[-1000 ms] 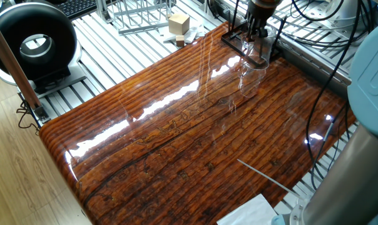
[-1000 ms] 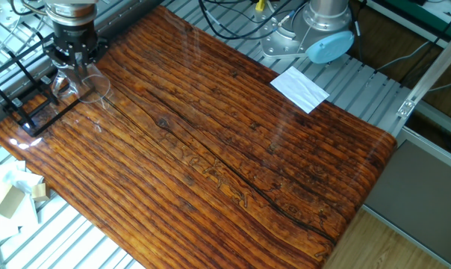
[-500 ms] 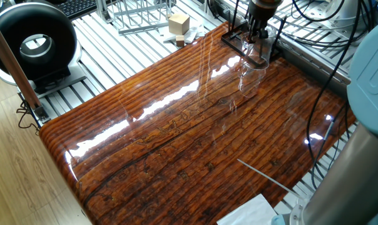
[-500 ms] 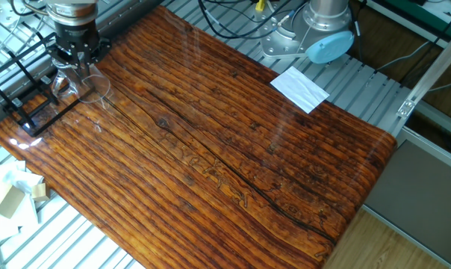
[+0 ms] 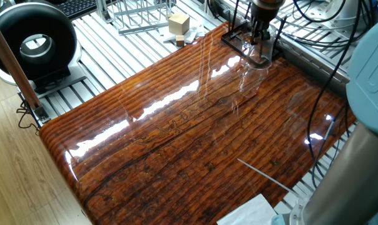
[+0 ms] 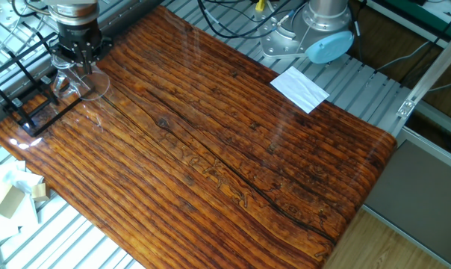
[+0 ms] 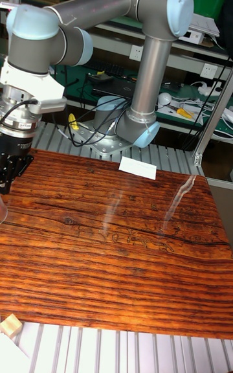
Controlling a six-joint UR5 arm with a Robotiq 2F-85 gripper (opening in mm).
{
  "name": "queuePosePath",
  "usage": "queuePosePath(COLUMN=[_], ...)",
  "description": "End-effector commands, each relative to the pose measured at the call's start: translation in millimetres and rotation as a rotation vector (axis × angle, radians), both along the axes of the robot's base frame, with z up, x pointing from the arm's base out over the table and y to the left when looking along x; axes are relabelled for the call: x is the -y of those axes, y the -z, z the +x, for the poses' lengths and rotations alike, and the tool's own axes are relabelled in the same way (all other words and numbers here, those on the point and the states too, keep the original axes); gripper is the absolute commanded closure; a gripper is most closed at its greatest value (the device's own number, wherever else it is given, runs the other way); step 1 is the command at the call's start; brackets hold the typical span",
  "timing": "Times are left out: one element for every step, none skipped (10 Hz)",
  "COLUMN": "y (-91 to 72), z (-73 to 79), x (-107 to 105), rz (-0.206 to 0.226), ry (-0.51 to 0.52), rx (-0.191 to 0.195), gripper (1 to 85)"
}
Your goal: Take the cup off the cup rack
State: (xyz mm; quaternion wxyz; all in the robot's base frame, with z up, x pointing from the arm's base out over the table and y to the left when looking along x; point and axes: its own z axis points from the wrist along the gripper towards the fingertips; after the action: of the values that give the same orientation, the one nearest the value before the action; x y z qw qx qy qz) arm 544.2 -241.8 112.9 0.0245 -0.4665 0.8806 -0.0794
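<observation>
Shiny brown wooden boards make up the table top (image 6: 233, 149), and it sits on a silver metal frame with long grooves. At one far corner of the wood the robot's gripper (image 6: 75, 58) points straight down, with its gray arm (image 7: 129, 4) bending up and over behind it. Right under the gripper is the cup (image 6: 87, 81), a small clear glass mug that is hard to see against the wood. The black fingers reach down to the cup's rim, but the glass is see-through and small, so I cannot tell if they pinch it or are spread apart. Just beside the gripper, and partly under the cup, stands the cup rack (image 6: 20, 93), a thin black wire frame with a flat base and rods that stick up. In one fixed view the gripper (image 5: 259, 28) is over the cup (image 5: 255, 53) at the rack (image 5: 236, 39) too. Well apart from the gripper, near the arm's base, lies a white sheet of paper (image 6: 300, 88). A small wooden block (image 5: 178, 24) sits off the wood, near a bigger silver wire rack (image 5: 136, 14). Far from the gripper rests a round black ring-shaped device (image 5: 32, 40).
</observation>
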Motion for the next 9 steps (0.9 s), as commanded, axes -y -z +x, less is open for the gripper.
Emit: queuePosePath(y=[5.4,10.2,14.4,15.9,16.9,18.2,17.5,14.9,7.7], z=[-5.8,-8.6,-13.2,-13.9,-14.8,-15.7,-12.8,-14.7,-12.2], x=[-4,-5,-6,-1,0,1,7,-8,-5], rz=[0.033,0.052,0.07,0.06,0.059,0.055,0.022,0.057,0.009], ry=[0.01,0.011,0.011,0.002,-0.005,-0.008,-0.017,-0.01,0.0], rx=[-0.013,-0.018,-0.029,-0.028,-0.029,-0.031,-0.018,-0.023,-0.028], gripper=[73.0,73.0,73.0,73.0,73.0,73.0,73.7,75.7,77.0])
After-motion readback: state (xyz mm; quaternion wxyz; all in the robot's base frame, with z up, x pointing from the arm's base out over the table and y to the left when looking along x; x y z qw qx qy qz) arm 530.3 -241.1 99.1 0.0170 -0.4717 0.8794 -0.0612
